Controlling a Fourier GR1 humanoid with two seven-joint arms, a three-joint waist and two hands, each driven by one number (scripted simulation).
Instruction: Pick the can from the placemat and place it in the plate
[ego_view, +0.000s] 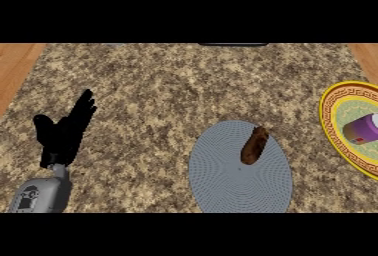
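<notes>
Granite counter (170, 85): purple can (362, 131) lies tipped on plate (330, 112), right edge; placemat (240, 185) keeps brown pastry (254, 145); left hand (65, 132) resting, fingers straight, empty.

1 can (362, 129), 1 plate (330, 107), 1 placemat (240, 187), 1 brown food item (254, 145), 1 hand (65, 132) vis.

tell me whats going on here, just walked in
Nothing is being handled right now. The purple can lies on its side in the yellow-rimmed plate at the right edge of the counter, so the placing looks done. The grey placemat in the middle holds only a brown, elongated object. The left hand rests open at the left, fingers up, holding nothing. The right hand is out of view.
</notes>
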